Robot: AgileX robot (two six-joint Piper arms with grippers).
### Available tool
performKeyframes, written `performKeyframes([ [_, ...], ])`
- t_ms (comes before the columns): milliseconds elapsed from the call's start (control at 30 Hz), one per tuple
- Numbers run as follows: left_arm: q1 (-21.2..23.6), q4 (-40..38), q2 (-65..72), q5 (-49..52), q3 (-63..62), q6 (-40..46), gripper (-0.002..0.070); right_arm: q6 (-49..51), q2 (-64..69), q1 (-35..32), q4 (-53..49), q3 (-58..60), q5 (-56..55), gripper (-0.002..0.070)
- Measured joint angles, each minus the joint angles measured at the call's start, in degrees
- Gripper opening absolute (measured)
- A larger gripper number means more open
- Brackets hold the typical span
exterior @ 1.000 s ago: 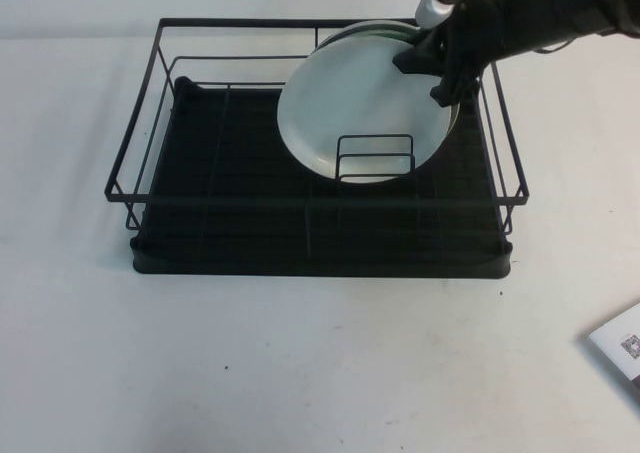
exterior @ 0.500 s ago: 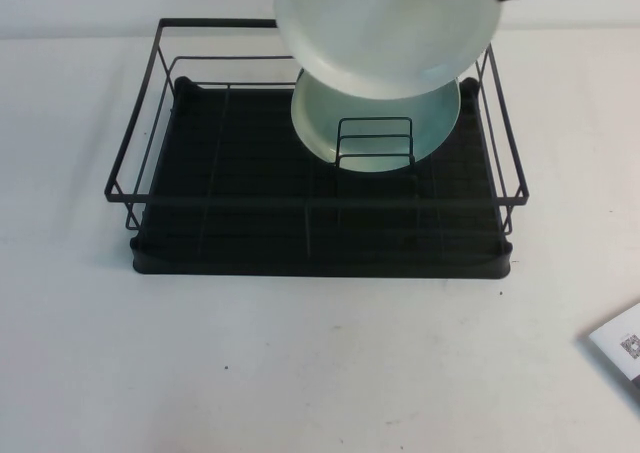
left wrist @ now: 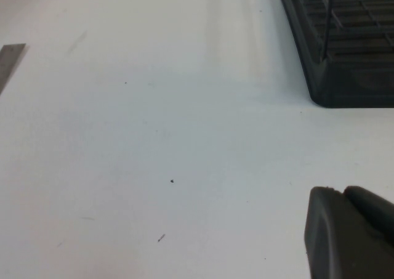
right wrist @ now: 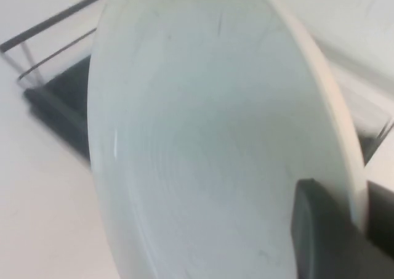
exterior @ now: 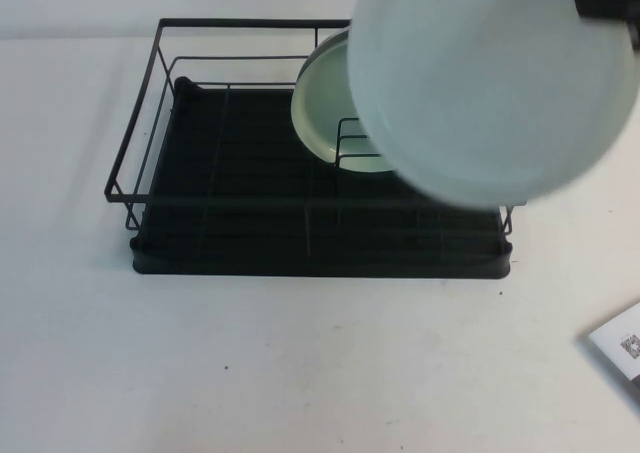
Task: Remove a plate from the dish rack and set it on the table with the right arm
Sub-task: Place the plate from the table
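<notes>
- Plate (exterior: 490, 83), pinched at its rim by the right gripper (right wrist: 360, 230), has risen clear above the dish rack (exterior: 200, 153); extraction finished.
- Left gripper (left wrist: 351, 230) beside the rack over the worktop (exterior: 300, 363); fingers shut, holding nothing.

The right tool (right wrist: 360, 230) is matte black, with a thick, flat finger that has softly rounded corners. In the high view only a small black piece of it shows. The left tool (left wrist: 351, 230) is also black plastic, blunt and rounded, with a dull finish.
</notes>
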Motion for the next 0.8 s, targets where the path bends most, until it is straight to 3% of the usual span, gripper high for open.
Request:
performKeyframes([
  [167, 0.0, 0.0, 0.0, 0.0, 0.0, 0.0, -0.0006, 6.7, -9.0, 0.0, 4.2, 22.0, -5.6, 0.0062],
  [367, 0.0, 0.0, 0.0, 0.0, 0.0, 0.0, -0.0006, 7.0, -7.8, 0.0, 25.7, 41.1, -10.1, 0.0062],
  [567, 0.0, 0.0, 0.0, 0.0, 0.0, 0.0, -0.0006, 1.1, 1.1, 0.0, 37.7, 46.6, -14.1, 0.0062],
  [800, 0.0, 0.0, 0.0, 0.0, 0.0, 0.0, -0.0006, -7.3, 13.1, 0.0, 45.0, 46.5, -17.3, 0.0061],
])
